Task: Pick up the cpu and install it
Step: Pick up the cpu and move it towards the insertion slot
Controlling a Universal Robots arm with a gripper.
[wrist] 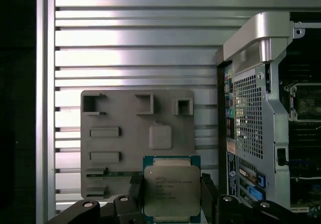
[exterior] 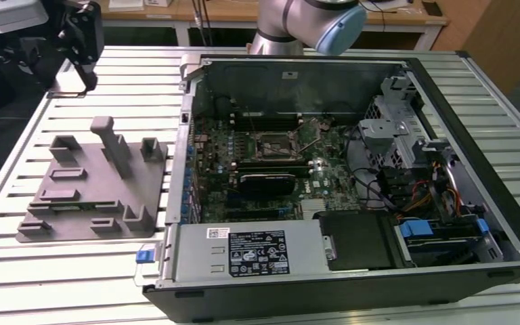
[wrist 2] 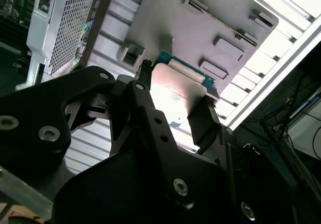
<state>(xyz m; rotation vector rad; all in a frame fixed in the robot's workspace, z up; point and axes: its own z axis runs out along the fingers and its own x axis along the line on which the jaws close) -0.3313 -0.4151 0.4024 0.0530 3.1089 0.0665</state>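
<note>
Gripper fingers are seen pressed against two opposite sides of the cpu in both wrist views, so the chip is pinched between them, silver top exposed. It is held aloft near the far corner of the slatted table at the exterior view's left; a grey fixture block and an open computer case rest side by side on that table

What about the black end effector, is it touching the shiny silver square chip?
Touching. The second wrist view shows the end effector clamping opposite edges of the shiny silver square cpu.
</note>
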